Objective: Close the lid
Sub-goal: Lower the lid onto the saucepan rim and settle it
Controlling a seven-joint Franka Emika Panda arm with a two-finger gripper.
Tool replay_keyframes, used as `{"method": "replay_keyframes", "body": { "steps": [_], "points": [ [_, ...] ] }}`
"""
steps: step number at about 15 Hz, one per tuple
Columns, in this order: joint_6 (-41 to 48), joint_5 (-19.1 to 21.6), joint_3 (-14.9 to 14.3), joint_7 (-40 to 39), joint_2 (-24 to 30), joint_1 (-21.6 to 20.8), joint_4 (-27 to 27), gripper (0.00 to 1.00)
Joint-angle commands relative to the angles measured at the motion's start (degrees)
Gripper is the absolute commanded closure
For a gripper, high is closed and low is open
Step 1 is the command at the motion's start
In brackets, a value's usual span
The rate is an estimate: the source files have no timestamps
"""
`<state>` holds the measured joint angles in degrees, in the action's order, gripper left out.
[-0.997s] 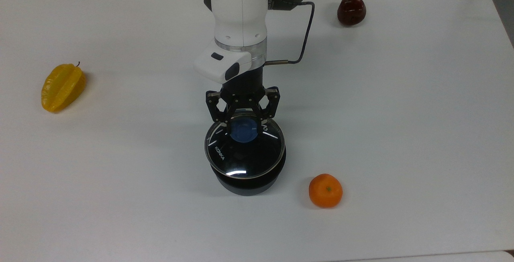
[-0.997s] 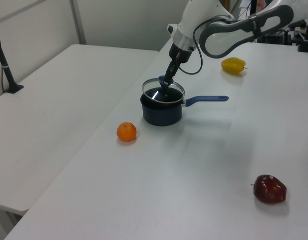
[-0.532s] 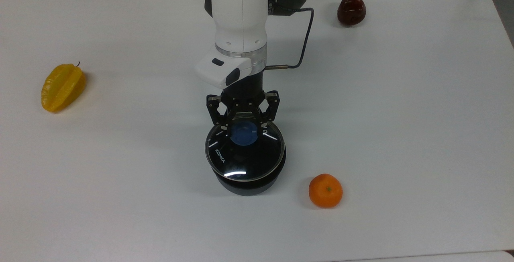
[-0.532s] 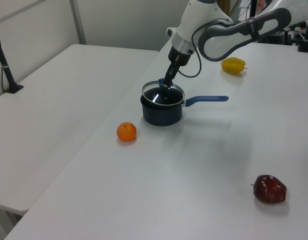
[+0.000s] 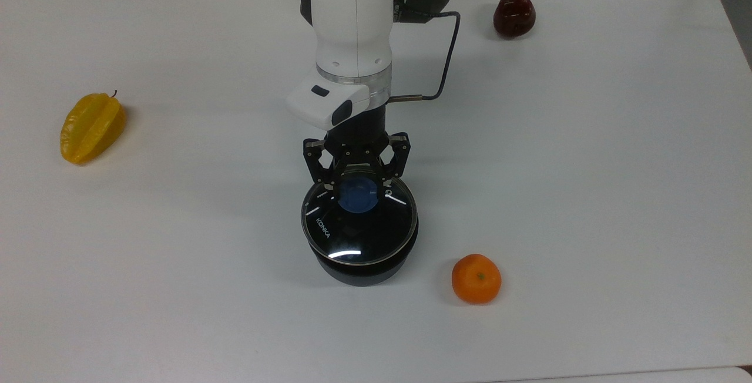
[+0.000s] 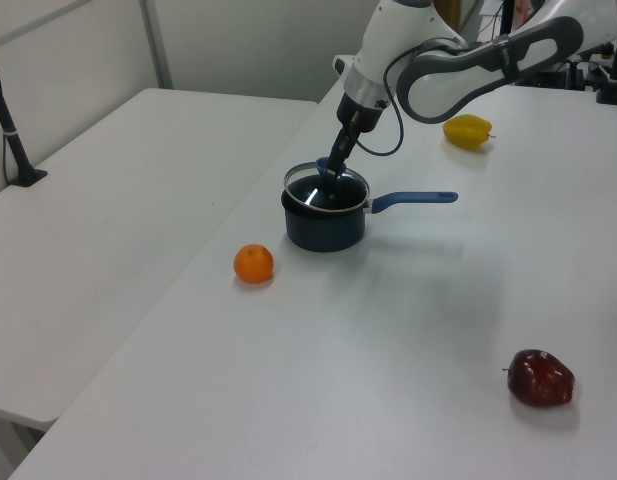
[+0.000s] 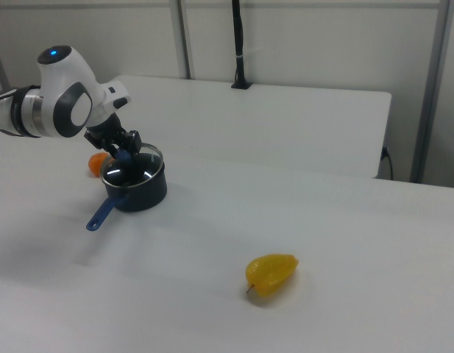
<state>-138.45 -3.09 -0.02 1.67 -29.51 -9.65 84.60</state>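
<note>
Atop the dark pot on the white counter, the lid sits tilted, the tool clamped around its blue knob.

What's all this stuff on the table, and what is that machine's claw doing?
Lid: one, clear glass with blue knob, on the pot.
Pot: one, dark, blue handle, mid-table.
Orange: one, orange, near the pot on the top view's right.
Star fruit: one, yellow, at the top view's left.
Apple: one, dark red, far corner at the top view's right.
Table: one, white.
Arm: one, white, above the pot.
Tool: one, black, at the lid's knob.
</note>
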Motion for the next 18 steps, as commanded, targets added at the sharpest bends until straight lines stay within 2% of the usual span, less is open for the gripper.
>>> {"method": "replay_keyframes", "body": {
  "steps": [1,3,14,16,18],
  "points": [
    [-2.4,-0.8,-0.6,0.4,-1.7,-0.6,-1.1,0.57],
    [-5.1,-0.8,-0.6,0.4,-1.8,-0.7,-0.9,0.57],
    [-4.0,-0.3,-0.5,1.1,-0.2,-0.8,-1.0,0.57],
    [0.8,-0.4,-0.5,1.1,0.7,-0.7,-1.2,0.57],
    [1.8,-0.6,-0.5,1.1,1.0,-0.7,-1.2,0.57]
  ]
}}
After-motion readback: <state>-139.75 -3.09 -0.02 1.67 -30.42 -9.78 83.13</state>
